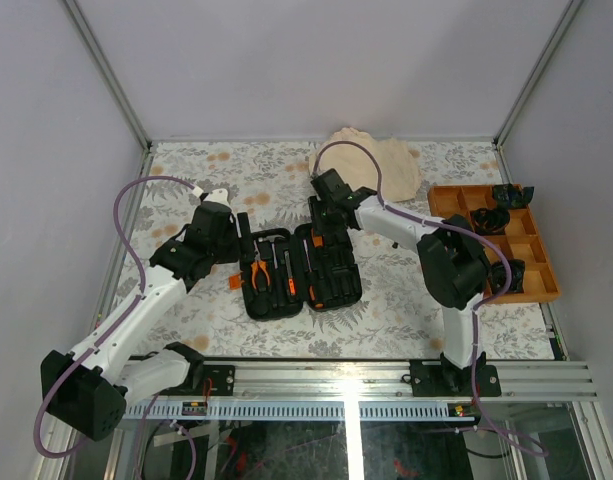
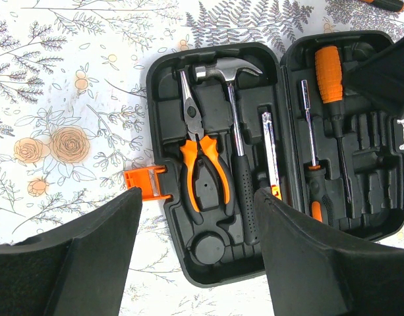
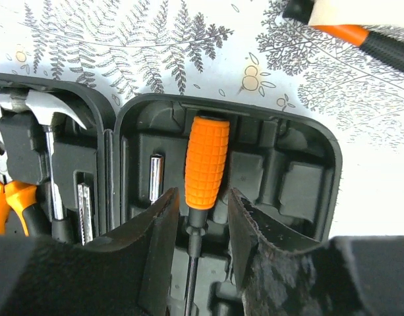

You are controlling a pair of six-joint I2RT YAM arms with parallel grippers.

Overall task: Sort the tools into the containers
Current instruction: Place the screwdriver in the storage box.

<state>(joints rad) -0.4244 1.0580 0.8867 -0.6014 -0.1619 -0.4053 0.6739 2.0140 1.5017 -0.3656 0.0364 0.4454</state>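
On the near part of the flower-patterned tabletop point(image 2: 70, 85), a black hard-plastic tool case point(image 2: 167, 125) with rounded corners is laid open flat, its two hinged halves side by side and a small orange latch point(image 2: 145, 182) sticking out from its left edge. The left fingers point(image 2: 83, 263) are held wide apart above the far left corner of the left half, and nothing is gripped between them. In that half, orange-handled pliers point(image 2: 195, 125) are seated in a moulded slot, with a little chrome-headed hammer point(image 2: 236, 131) with a black grip just beside them and a short chrome bar point(image 2: 271, 148) with an orange tip next to the hinge. In the right half, a small thin-shafted screwdriver point(image 2: 309, 138) with a black-and-orange handle is lodged near the hinge, and a larger screwdriver point(image 3: 206, 158) with a ribbed orange handle is laid just beside it, handle toward the far end. The right fingers point(image 3: 139, 257) are placed over that far end and are parted on either side of the handle's base, so that it is straddled rather than clamped. Beyond the case, a loose black-and-orange handle point(image 3: 379, 43) is seen on the tabletop; its kind cannot be told. Farther back a crumpled beige cloth point(image 1: 386, 165) is heaped, and to the right an orange compartment tray point(image 1: 448, 200) is set, with dark items point(image 1: 513, 193) in some cells.
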